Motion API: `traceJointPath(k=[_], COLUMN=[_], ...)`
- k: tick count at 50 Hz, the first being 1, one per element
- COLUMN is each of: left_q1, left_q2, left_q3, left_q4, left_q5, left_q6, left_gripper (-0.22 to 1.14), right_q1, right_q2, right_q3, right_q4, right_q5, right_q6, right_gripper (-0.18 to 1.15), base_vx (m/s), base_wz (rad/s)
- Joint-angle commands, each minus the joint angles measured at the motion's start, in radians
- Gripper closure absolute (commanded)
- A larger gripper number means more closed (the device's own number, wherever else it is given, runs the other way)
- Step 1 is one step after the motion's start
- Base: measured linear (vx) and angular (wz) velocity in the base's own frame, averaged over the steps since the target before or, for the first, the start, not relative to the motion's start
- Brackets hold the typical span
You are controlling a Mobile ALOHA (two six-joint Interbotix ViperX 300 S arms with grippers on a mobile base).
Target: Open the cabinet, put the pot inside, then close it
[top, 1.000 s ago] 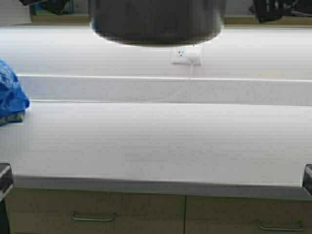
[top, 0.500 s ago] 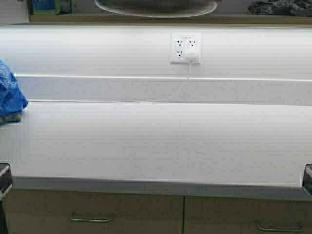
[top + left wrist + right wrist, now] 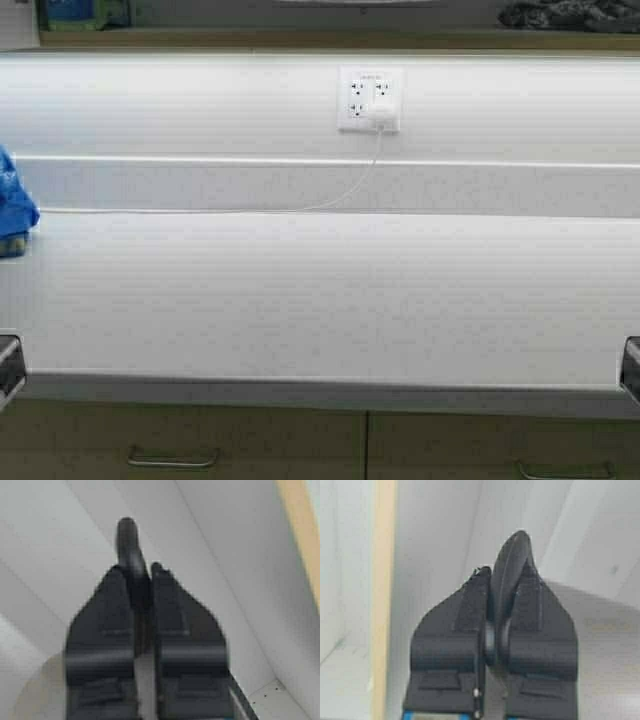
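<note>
- High view, nearest first: the base cabinet drawers (image 3: 180,445) with their bar pulls run along the bottom edge, and above them the white surface (image 3: 320,300) stretches bare across the middle, with a blue bag (image 3: 14,215) at its left end.
- Beyond it, on the back wall, a power outlet (image 3: 369,98) has a white cable (image 3: 300,207) trailing down and leftward along the ledge.
- Farthest and highest, the wooden shelf edge of the cabinet (image 3: 300,40) crosses the top; only a thin sliver of what seems to be the pot (image 3: 355,3) shows above it, so it sits raised at shelf height, almost out of frame.
- Left wrist view: the left tool (image 3: 142,577) is closed tight on a black loop handle (image 3: 127,542) of the pot, with pale cabinet walls around it.
- Right wrist view: the right tool (image 3: 504,582) is likewise clamped on the other black loop handle (image 3: 512,560), a beige cabinet edge beside it.
- Judged step: placing the pot inside, both arms carrying it.
- Next move likely calls for lowering it level onto the shelf, releasing both handles together, then backing out without catching the doors.
</note>
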Motion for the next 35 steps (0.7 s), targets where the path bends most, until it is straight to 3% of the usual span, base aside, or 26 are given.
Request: traceJointPath(k=[1,35], left_q1=[-0.084,-0.060], left_q2=[0.018,0.199], left_q3=[-0.109,-0.359], left_q4=[0.032,0.002], left_q5=[0.031,0.118], left_q6=[0.025,0.014], left_gripper=[0.89,0.89], right_q1=[0.048,-0.009], right_q2=[0.051,0.262], right_q3=[-0.144,-0.436], right_q4=[-0.034,-0.034], right_q5=[0.018,0.146], right_q6=[0.008,0.009], right_gripper=[0.90,0.90], base_vx=[0.06,0.07], base_wz=[-0.04,-0.01])
